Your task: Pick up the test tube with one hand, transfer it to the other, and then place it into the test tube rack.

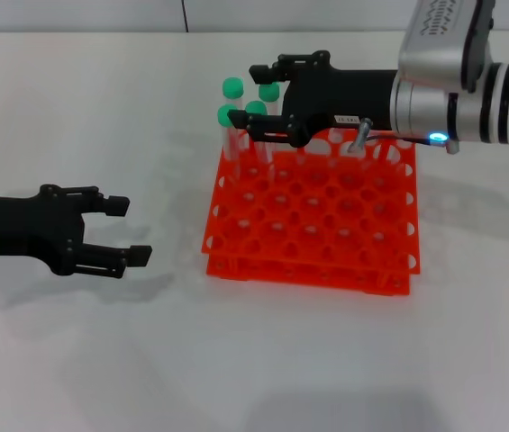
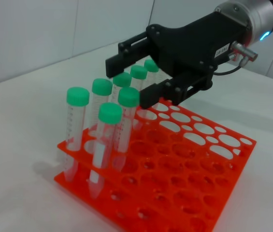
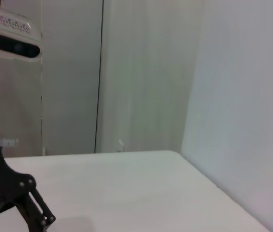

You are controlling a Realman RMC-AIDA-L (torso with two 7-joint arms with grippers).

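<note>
My right claw, the one with the white label, reaches in from the right and hangs over the far left corner of the test tube rack. Its two fingers are spread apart and clamp nothing. From the left wrist view the same claw shows one finger on the far side of a row of green caps and the other finger on the near side, down close to the rack.

The test tube stands upright in a hole at that far left corner, its green cap in the gap between my open fingers. I cannot tell whether either finger touches it. It looks just like its neighbours, so I cannot be sure which of them is the one for the task. The other green-capped tubes stand beside it, most of them in a row along the far edge that reaches the rack's left edge.

My left claw is well apart from all this, low over the white table to the left of the rack, fingers wide and empty, pointing right toward it.
</note>
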